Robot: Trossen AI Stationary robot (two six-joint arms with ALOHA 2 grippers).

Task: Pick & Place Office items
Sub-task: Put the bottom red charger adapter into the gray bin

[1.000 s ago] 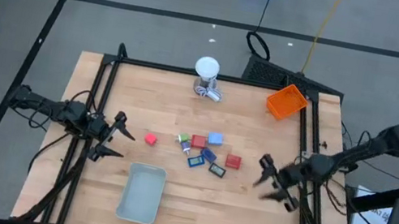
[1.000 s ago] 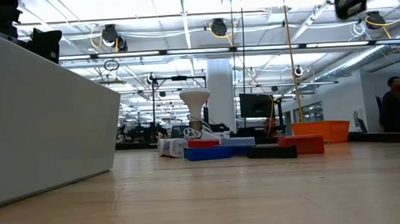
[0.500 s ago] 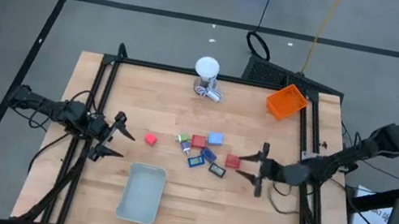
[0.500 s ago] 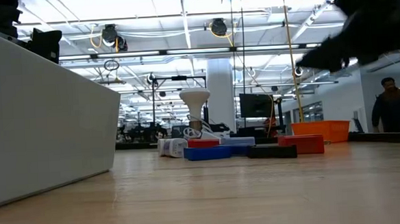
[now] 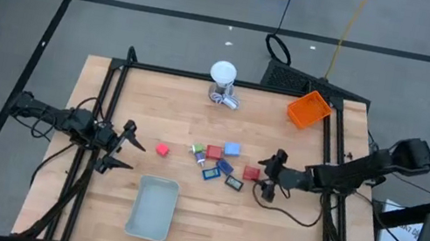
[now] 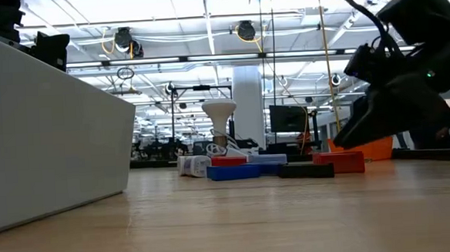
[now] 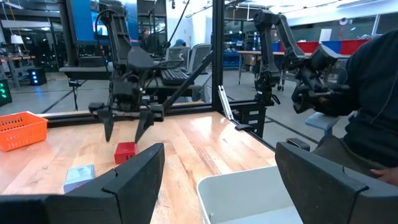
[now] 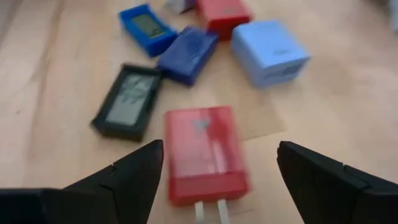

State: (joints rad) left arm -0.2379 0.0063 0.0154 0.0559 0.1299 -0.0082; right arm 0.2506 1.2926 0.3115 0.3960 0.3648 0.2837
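Observation:
The office items lie in a cluster mid-table: a red block (image 5: pixel 251 174), a dark rectangle (image 5: pixel 234 182), blue pieces (image 5: pixel 224 167), a light-blue piece (image 5: pixel 232 149), another red block (image 5: pixel 214 152) and a green-and-white bit (image 5: pixel 197 148). One red block (image 5: pixel 163 149) lies apart on the left. My right gripper (image 5: pixel 269 176) stands open just right of the cluster. Its fingers straddle the nearest red block (image 8: pixel 205 152) from above without touching it. My left gripper (image 5: pixel 126 147) waits open at the table's left edge.
A pale grey tray (image 5: pixel 153 207) sits near the front edge, left of centre. An orange bin (image 5: pixel 309 108) stands at the far right corner, and a white ball-topped object (image 5: pixel 223 75) at the far middle. A black frame (image 5: pixel 108 102) runs along the table's sides.
My right gripper has travelled from the table's right edge toward the left and come down over the rightmost red block of the cluster. The items have stayed where they were.

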